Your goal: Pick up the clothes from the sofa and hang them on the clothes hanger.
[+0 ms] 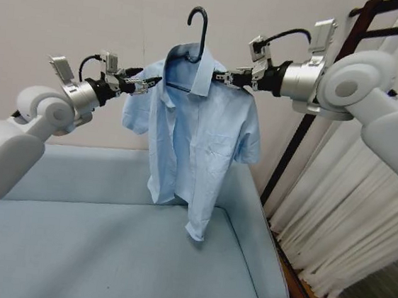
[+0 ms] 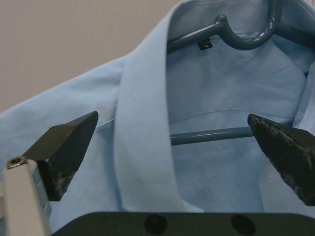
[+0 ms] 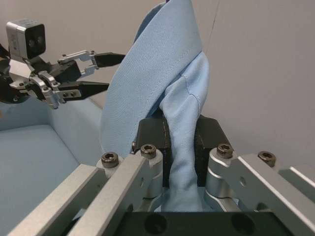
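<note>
The left gripper gapes wide before the shirt, its collar between the jaws. The hanger sits inside the collar, crossbar seemingly just short of one fingertip.

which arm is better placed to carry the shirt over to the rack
Right, likely. The right gripper is shut on the shoulder of the light blue shirt, and the dark clothes rack stands on that side. The left gripper is open beside the collar.
</note>
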